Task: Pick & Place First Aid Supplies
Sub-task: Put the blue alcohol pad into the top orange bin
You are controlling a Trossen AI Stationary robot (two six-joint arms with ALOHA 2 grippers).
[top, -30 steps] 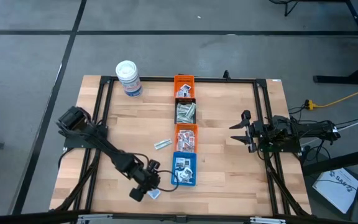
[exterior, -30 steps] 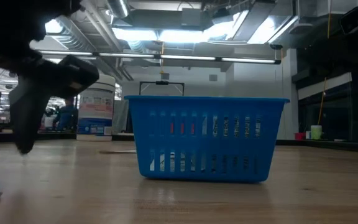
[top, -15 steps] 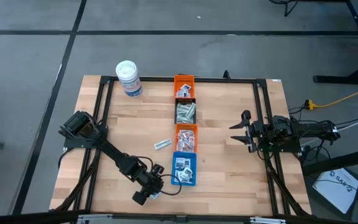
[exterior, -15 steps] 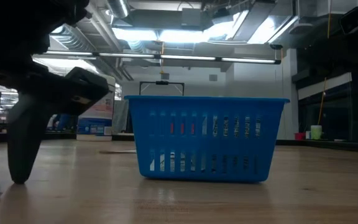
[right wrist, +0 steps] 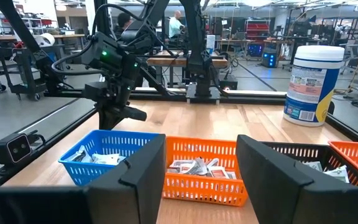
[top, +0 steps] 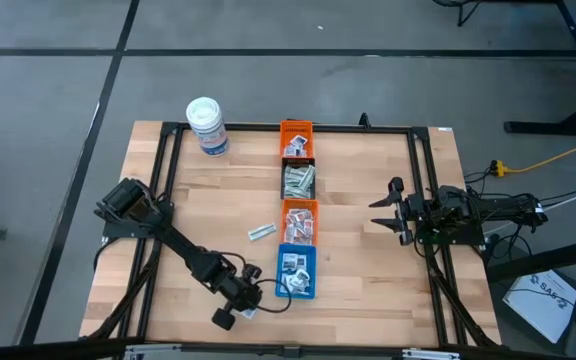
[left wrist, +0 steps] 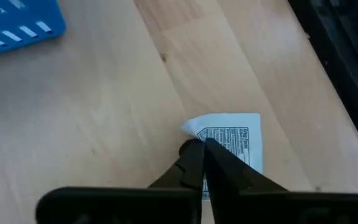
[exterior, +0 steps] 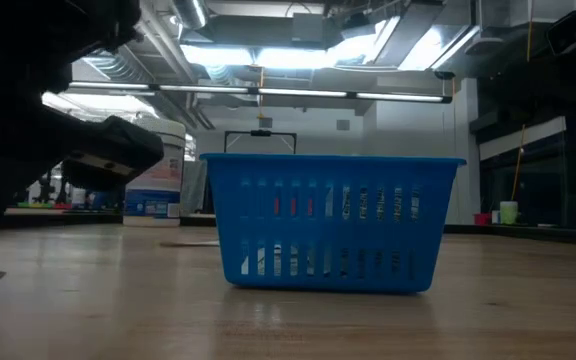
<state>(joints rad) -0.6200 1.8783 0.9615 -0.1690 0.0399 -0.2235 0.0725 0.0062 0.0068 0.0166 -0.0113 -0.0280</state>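
Observation:
A white first aid packet with black print lies flat on the wooden table near its front edge, left of the blue bin. My left gripper is down on it, shut. More packets fill the blue bin and the orange bin; a pale strip lies loose on the table. My right gripper waits open at the table's right side, level, touching nothing. My left gripper pinches the packet at one edge, close to a corner, between its two closed fingertips. The fingers come slanting down from above. The rest of the packet lies on the table, and the pinched corner looks slightly bent up.
Four bins stand in a row down the table's middle: orange, black, orange, blue. A white tub with a blue label stands at the far left. A black frame runs around the tabletop. Bare wood lies between the bins and my right gripper.
My left gripper has sunk to the table at the loose packet near the front edge, then shut its fingers on the packet's edge. The packet has stayed on the table.

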